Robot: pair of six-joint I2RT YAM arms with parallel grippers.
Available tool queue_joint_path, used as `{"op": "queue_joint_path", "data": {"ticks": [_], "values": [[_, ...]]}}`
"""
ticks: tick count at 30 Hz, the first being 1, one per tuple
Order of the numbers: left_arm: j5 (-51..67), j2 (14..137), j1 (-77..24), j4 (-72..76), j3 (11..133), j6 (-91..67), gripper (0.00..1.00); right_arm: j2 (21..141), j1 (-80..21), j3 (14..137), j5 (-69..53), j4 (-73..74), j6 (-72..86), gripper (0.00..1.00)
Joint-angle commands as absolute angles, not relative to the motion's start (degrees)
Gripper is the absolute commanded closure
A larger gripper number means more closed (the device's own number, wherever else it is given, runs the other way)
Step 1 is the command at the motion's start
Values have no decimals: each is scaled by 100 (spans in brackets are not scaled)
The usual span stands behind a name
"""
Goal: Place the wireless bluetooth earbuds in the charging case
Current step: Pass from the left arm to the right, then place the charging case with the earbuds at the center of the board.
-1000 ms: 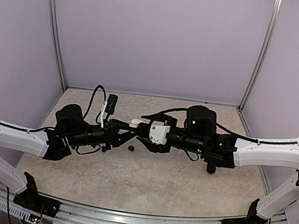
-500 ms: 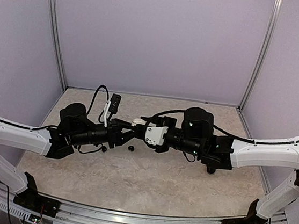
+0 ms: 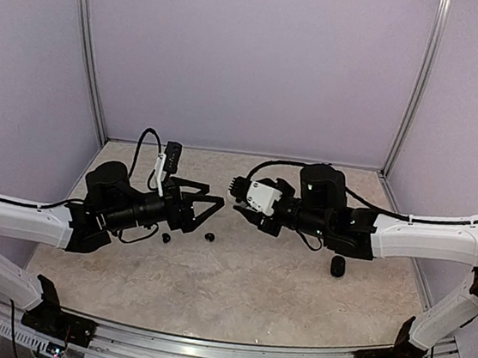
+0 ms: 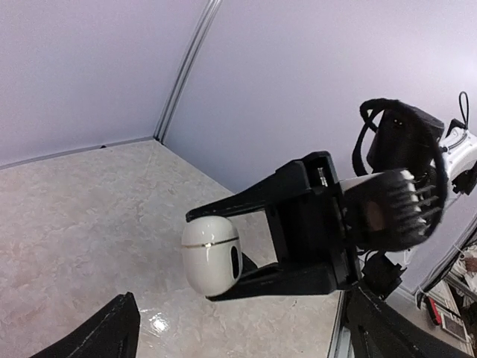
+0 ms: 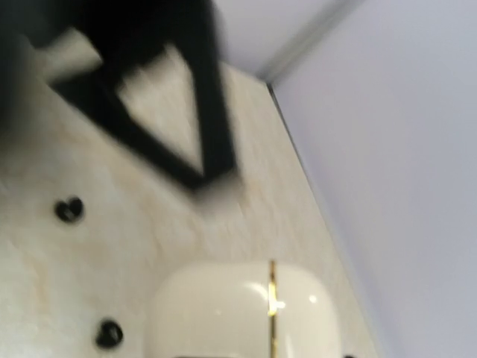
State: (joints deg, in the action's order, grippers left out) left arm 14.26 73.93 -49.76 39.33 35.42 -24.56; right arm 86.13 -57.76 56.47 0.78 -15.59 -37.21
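- left gripper point(image 3: 205, 212): jaws spread wide, nothing between them. In its own wrist view the fingertips sit at the two lower corners, well apart. It hangs above the table point(image 3: 250, 310), pointed toward the right gripper.
- first earbud point(image 3: 166, 238): tiny, glossy black, loose on the table just below the left gripper. Not in any case.
- second earbud point(image 3: 210, 237): same kind, on the table near the first, below the gap between the two grippers.
- right gripper point(image 3: 238, 197): closed on the charging case, one finger above it and one below, held clear of the table.
- charging case point(image 4: 211, 253): white, pebble-shaped, lid down. A thin gold line marks the seam in the right wrist view. Its seam faces the left gripper.
- dark pebble-shaped object point(image 3: 338, 266): on the table beneath the right forearm. Too small to tell more.
- step in hand (judgement): the case is held but shut, both buds lie outside it, and the left gripper has just handed the case to the right one. The lid must come up before either bud can go in.
- method (judgement): the right gripper should hold the case steady by its lower half, leaving the lid free. The left fingertip should catch the lid edge opposite the hinge and lift gently, since the smooth shell may twist or slip in the grasp. The buds are small and slick, so each needs a centred, narrow pinch from above.
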Motion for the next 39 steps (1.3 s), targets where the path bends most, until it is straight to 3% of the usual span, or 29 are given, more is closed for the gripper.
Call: {"op": "queue_joint_path", "data": {"ticks": [1, 12, 30, 39], "values": [[591, 6870, -4843, 3967, 3319, -2247, 1, 8718, -5105, 5945, 9, -983, -2337, 70], [-503, 6694, -4654, 3745, 3252, -2344, 1, 10201, -3571, 6948, -733, 381, -625, 67], [-362, 6575, -4625, 3577, 3077, -2092, 1, 13086, -3381, 10178, -2417, 2333, -3553, 69], [-393, 6345, -4580, 3647, 2877, -2174, 1, 13741, -3303, 11012, -2899, 3300, -4282, 62]]}}
